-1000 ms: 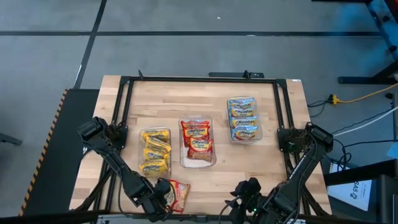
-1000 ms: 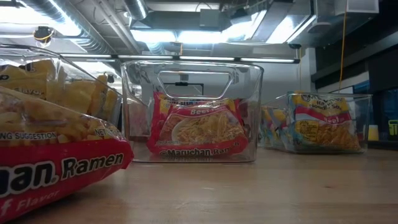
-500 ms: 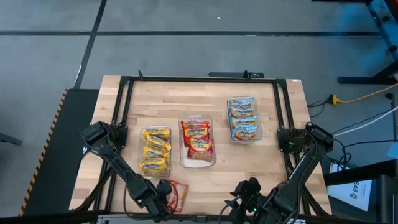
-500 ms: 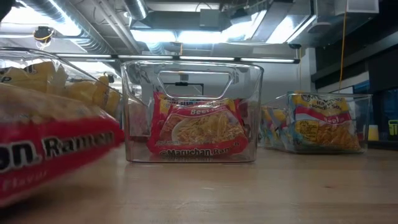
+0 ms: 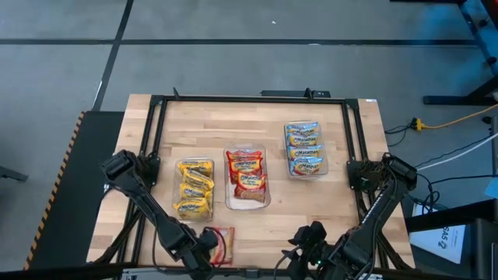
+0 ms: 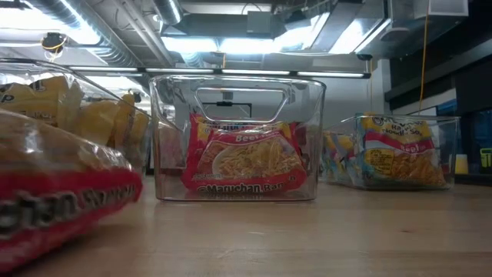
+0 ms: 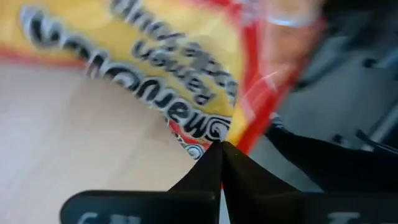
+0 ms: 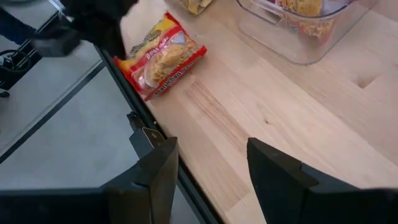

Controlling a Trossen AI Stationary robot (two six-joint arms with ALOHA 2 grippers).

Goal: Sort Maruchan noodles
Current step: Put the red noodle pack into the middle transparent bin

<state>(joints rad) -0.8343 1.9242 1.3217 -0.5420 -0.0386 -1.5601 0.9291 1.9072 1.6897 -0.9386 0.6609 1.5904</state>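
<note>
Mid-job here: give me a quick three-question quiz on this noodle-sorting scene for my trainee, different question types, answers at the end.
1. True or false: the loose red packet lies inside the middle tray.
2. Multiple choice: the left gripper is (A) open above the trays, (B) shut on an edge of the loose red packet, (C) out of sight.
3. Fill in: the right gripper waits near the table's front edge with its fingers ____.

Key
1. False: it lies on the bare wood near the front edge, outside all three trays.
2. B.
3. Open.
</note>
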